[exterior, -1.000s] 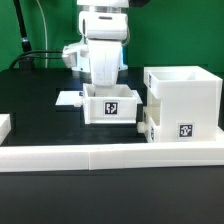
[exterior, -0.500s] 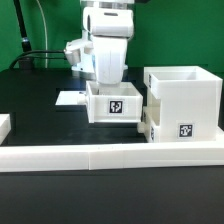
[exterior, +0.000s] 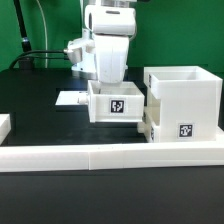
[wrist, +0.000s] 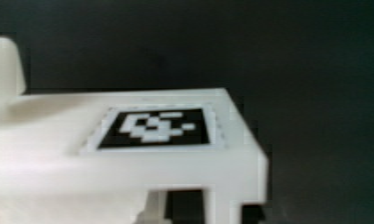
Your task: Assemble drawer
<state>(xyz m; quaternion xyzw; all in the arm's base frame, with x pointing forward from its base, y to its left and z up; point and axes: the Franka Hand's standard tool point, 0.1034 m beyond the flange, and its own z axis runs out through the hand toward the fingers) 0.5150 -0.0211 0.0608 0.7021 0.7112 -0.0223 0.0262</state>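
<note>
The end effector [exterior: 108,82] grips the small shallow white plastic tray [exterior: 117,104] with its black-and-white tag, whose 3 o'clock edge sits just beside the tall boxy white plastic housing [exterior: 186,95]. Black tabletop [exterior: 35,120] lies open at 9 o'clock; a long low white wall [exterior: 90,153] borders 6 o'clock.

Green backdrop [exterior: 180,30], black table [exterior: 30,95], border wall [exterior: 110,156]

Robot gripper [exterior: 108,80] fingertips hidden behind small white plastic tray [exterior: 115,104]; jaw state unreadable. Wrist view blurred, that tray [wrist: 148,150] cut by frame edges. Mostly hidden inside tall boxy white housing [exterior: 190,95]: second shallow white tray [exterior: 145,128].
</note>
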